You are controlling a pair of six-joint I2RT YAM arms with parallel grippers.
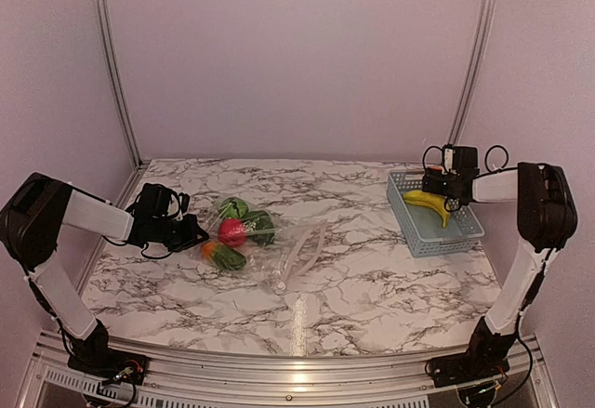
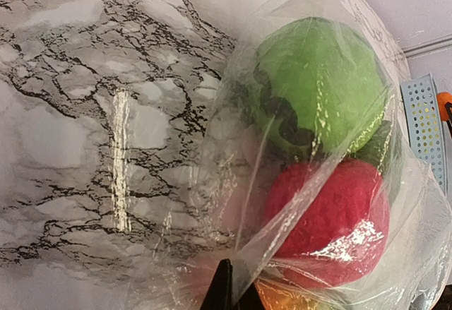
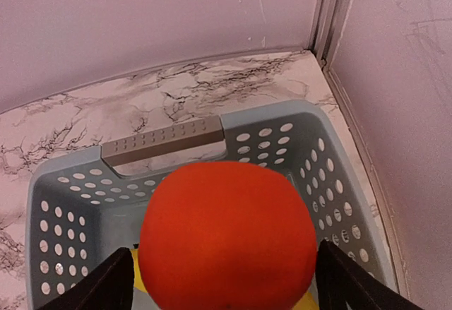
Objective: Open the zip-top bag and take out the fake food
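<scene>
The clear zip-top bag (image 1: 279, 245) lies on the marble table, holding a green round piece (image 1: 234, 208), a red-pink piece (image 1: 231, 231) and an orange-and-green piece (image 1: 221, 255). My left gripper (image 1: 191, 234) is shut on a fold of the bag (image 2: 296, 204) at its left edge; the green piece (image 2: 318, 84) and red piece (image 2: 332, 211) fill the left wrist view. My right gripper (image 1: 444, 185) is opening around an orange round piece (image 3: 226, 236) above the light blue basket (image 1: 465, 227). The yellow banana (image 1: 428, 203) lies in the basket.
The basket (image 3: 70, 183) stands at the right rear of the table, close to the right wall and its metal rail (image 1: 474, 50). A metal rail (image 1: 112, 55) also runs up the left wall corner.
</scene>
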